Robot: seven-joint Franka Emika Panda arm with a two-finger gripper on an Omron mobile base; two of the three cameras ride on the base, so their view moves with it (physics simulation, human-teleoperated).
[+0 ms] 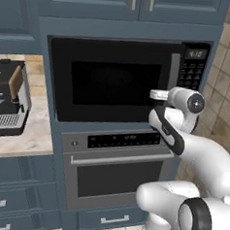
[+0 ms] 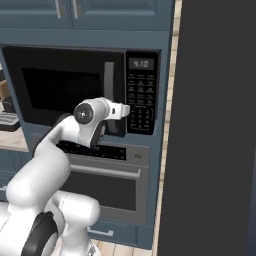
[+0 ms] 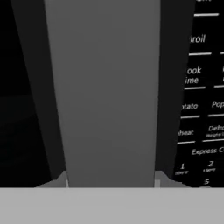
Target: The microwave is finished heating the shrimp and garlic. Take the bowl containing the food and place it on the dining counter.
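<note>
Straight ahead of the pincer (image 1: pixel 155 94) stands the microwave (image 1: pixel 114 83), built into a dark blue cabinet wall, its dark glass door shut so that nothing inside can be made out. From the left base view the white wrist reaches level toward the right-hand part of the door, and the pincer's tip sits at the vertical grey handle (image 3: pixel 103 96) that runs down the door's right edge. From the hand camera that handle rises broad and close between the two small grey fingertips (image 3: pixel 61 179), one showing at either side of its foot, so the fingers stand apart around the bar; whether they press on it I cannot tell. Just to the right of the pincer is the keypad (image 2: pixel 142 97), with its rows of buttons and a small lit display (image 2: pixel 142 63) above them. Below the pincer sits the oven (image 1: pixel 115 168) with a long silver bar handle across its dark window. Far off to the pincer's left, a coffee machine (image 1: pixel 8 97) rests on a pale stone bench (image 1: pixel 35 138). Above the microwave hang blue cupboard doors (image 1: pixel 95 1). On the right of the right base view, a tall dark panel (image 2: pixel 215 130) stands close by.
</note>
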